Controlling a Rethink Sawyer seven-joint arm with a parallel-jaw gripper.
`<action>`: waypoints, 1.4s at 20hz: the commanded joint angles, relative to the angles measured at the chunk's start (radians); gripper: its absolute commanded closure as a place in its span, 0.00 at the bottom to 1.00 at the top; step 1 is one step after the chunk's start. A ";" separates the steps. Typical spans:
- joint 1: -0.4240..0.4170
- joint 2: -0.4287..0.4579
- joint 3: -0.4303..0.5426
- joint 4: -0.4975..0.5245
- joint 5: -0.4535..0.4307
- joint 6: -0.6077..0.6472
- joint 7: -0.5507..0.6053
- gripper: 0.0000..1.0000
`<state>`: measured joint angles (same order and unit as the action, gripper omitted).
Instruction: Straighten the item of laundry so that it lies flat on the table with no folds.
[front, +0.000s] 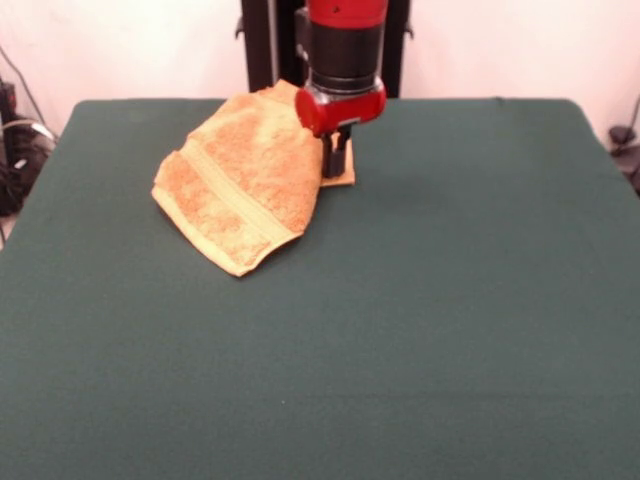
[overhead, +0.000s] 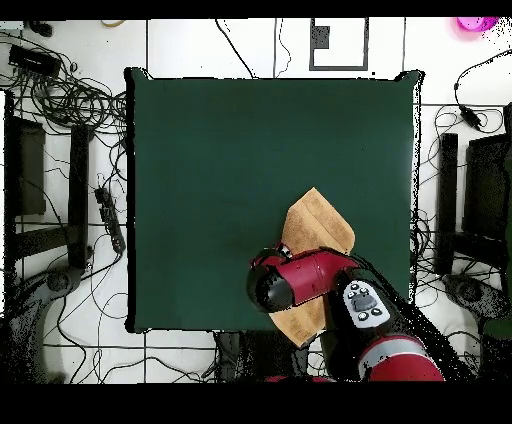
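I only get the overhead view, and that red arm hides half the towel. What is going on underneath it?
Observer: From the front, the gripper is down low over a small flat corner of the towel, beside the folded bulk.
Operator: So is the towel lying flat yet?
Observer: No. Most of it is doubled over into a puffy mound, one layer draped on another.
Operator: Does it have any pattern?
Observer: Yes, a woven band stripe runs diagonally across the top layer.
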<state>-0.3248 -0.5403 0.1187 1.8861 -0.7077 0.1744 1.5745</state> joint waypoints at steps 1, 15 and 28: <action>0.043 0.081 0.062 -0.107 0.051 0.127 0.066 1.00; 0.079 0.119 0.025 -0.135 0.047 0.124 0.105 1.00; 0.118 0.161 -0.017 -0.183 0.108 0.262 0.108 1.00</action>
<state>-0.2536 -0.4833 0.1019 1.7899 -0.6493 0.2858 1.5745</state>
